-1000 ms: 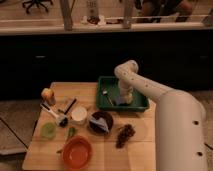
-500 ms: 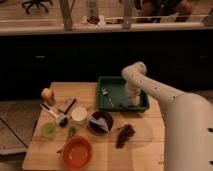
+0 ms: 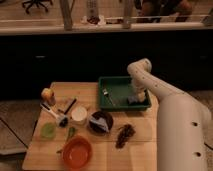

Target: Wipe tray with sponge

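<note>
Over the last second the end effector (image 3: 136,96) has been carried from the middle of the tray (image 3: 112,79) to its right side. Over the last half second further travel to the right is seen. It is now held low over the near right corner, and the sponge (image 3: 132,100) is seen as a pale block directly beneath it, on the tray floor beside the right wall. The sponge appears to be pressed down by the end effector, but whether the end effector is open or closed around it cannot be told.

From this a stroke across the tray floor is judged to have been made, with its right-hand end now reached. The wiping is therefore taken to be under way, not yet finished. The left half of the tray, where a small fork (image 3: 106,93) is lying, is judged to be uncovered so far.

On the counter (image 3: 140,150) the following are counted:

- one green tray, holding one sponge and one fork
- one orange bowl (image 3: 77,151) near the front edge
- one dark bowl (image 3: 92,123) with a bluish piece inside
- one white cup (image 3: 78,114)
- one white-handled brush (image 3: 52,111)
- one flat green dish (image 3: 48,131)
- one yellowish fruit (image 3: 47,94)
- one brown clump (image 3: 124,135)

One arm (image 3: 150,85) is in view.
</note>
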{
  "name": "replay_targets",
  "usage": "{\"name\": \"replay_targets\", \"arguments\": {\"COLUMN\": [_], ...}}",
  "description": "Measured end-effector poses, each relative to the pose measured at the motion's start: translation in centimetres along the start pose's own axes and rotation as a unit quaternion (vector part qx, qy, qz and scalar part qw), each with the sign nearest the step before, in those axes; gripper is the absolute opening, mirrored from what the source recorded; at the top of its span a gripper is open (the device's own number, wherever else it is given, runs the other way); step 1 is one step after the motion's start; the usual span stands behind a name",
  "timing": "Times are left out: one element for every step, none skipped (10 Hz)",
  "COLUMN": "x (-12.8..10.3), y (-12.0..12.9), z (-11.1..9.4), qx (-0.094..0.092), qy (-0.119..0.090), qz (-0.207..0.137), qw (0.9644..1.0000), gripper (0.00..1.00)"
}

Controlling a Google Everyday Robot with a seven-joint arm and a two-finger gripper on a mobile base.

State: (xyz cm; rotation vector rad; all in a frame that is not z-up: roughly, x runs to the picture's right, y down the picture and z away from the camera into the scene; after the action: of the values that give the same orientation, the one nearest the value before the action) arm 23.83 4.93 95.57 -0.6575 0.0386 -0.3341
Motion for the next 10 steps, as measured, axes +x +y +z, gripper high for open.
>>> {"name": "replay_targets", "arguments": {"x": [-0.4, -1.7, -3.3, -5.4, -6.8, -8.1, -8.8, -8.9, -8.5, -8.0], "y": [-0.5, -1.0, -1.7, -1.9, -1.8, -0.8, 0.2, 0.8, 1.4, 1.7], "z": [-0.2, -0.3, -0.6, -0.8, -1.0, -1.3, -1.4, -1.5, -1.4, -1.4], "qx": [0.005, 0.010, 0.015, 0.016, 0.018, 0.016, 0.013, 0.012, 0.010, 0.007], "qy": [-0.003, -0.012, -0.020, -0.034, -0.041, -0.049, -0.053, -0.054, -0.053, -0.051], "qz": [-0.001, -0.010, -0.022, -0.043, -0.064, -0.086, -0.102, -0.108, -0.111, -0.111], "qw": [1.0000, 0.9998, 0.9994, 0.9984, 0.9969, 0.9950, 0.9933, 0.9927, 0.9923, 0.9925], "gripper": [0.00, 0.00, 0.00, 0.00, 0.00, 0.00, 0.00, 0.00, 0.00, 0.00]}}
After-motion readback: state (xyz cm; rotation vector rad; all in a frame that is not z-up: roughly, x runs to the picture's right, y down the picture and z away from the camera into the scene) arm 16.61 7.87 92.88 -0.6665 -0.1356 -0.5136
